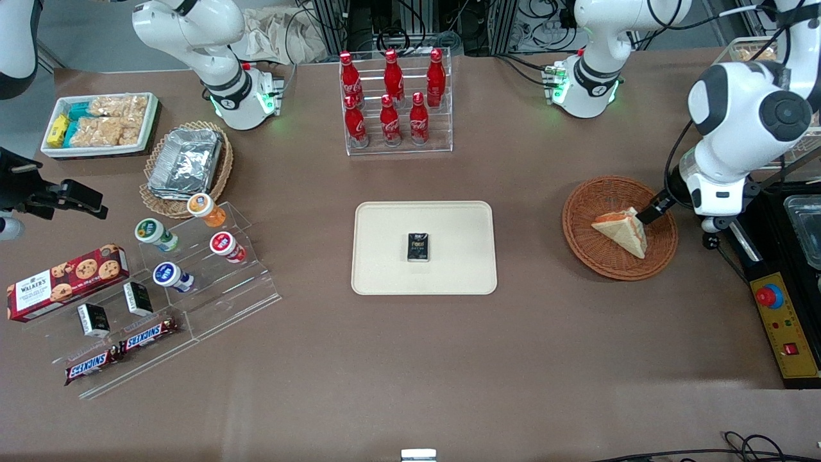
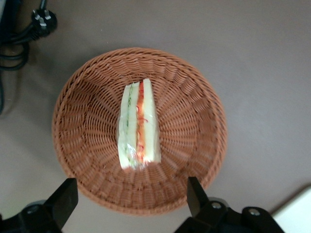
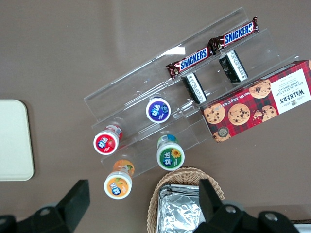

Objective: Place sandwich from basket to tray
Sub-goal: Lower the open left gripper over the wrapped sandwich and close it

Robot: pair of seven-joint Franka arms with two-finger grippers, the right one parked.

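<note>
The sandwich [image 2: 138, 127] lies in the middle of the round reddish-brown basket [image 2: 87, 97], standing on one crust edge so that its cut face with the orange-red and green filling points up at the wrist camera. A clear wrap seems to cover it. The left arm's pincer [image 2: 131, 199] hangs over the basket's rim, spread wide and holding nothing, its two fingers [image 2: 63, 199] well apart on either side of the wedge's line. In the front view the pincer [image 1: 648, 213] sits just beside the sandwich's upper corner [image 1: 622, 230], at the edge of the basket nearest the working arm's base.

The step in hand looks like the approach before the grasp. To do it well, the arm should centre the pincer over the wedge and come straight down so the fingers meet the two flat bread faces, not the filling edge or the tips. The bread will likely squash, so a gentle close is wise. The fingers should stop short of the wicker floor to avoid snagging.

The cream tray [image 1: 385, 269] rests at the table's centre, well apart from the basket, with a small dark packet [image 1: 419, 247] in its middle; the sandwich should land on bare tray beside it.
</note>
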